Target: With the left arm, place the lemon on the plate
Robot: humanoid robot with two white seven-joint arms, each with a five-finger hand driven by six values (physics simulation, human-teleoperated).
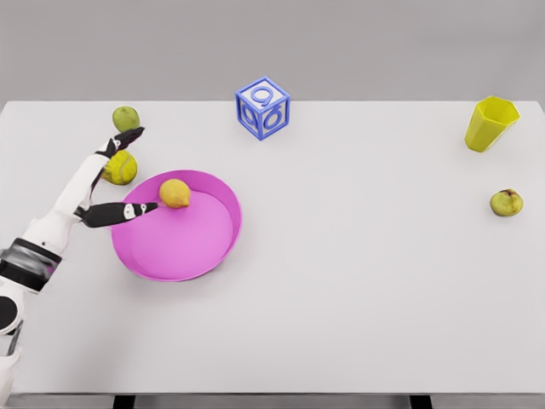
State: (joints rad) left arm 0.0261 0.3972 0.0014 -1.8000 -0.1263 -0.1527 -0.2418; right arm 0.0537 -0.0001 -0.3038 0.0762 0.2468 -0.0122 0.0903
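Nearest the camera, the left arm comes in from the lower left corner and reaches up toward the plate (213, 247), a shallow magenta dish on the white table (358, 298). Its left hand (119, 175) is spread wide and holds nothing: one dark finger lies across the plate's left rim, pointing at the lemon (174, 192), and another reaches up and away from the plate. That lemon sits inside the plate, on its upper left part just within the rim, close to the fingertip; whether the two touch I cannot tell. Just left of the plate a yellow-green ball (120, 168) lies partly behind the hand, and farther up from the plate sits a green fruit (126, 118). Well to the plate's upper right stands a blue letter cube (263, 107); far right of the plate are a yellow cup (490, 123) and a speckled pear (507, 202). The right arm is not in view. Judging by this layout, the placing looks done and the step in hand is the release. The next move calls for drawing the open hand back without nudging the lemon or clipping the rim or ball.
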